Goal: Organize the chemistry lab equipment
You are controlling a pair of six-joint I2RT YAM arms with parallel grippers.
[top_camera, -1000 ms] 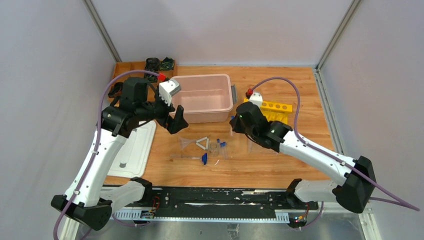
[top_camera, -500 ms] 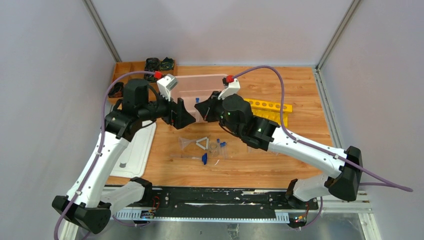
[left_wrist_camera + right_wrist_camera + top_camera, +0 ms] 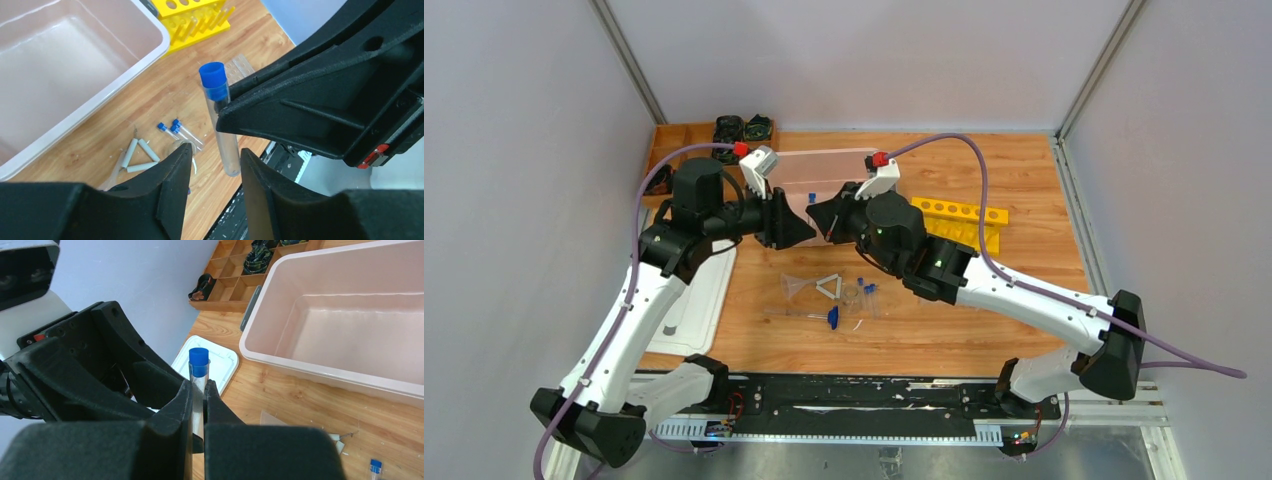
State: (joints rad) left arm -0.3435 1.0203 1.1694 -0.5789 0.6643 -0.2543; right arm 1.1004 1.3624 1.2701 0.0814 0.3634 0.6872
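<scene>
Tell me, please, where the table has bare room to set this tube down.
Bare wood lies behind the yellow rack and along the near edge right of the blue-tipped rod. It is crowded around the white triangle and near the held tube by the pink bin.

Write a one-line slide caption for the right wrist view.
Right gripper pinches a blue-capped clear tube, facing the open left gripper, pink bin behind.

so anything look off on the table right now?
Nothing looks spilled or broken. Yellow rack stands upright; small blue-capped tubes lie loose on the table beside the white triangle. Right gripper pinches one long tube upright.
</scene>
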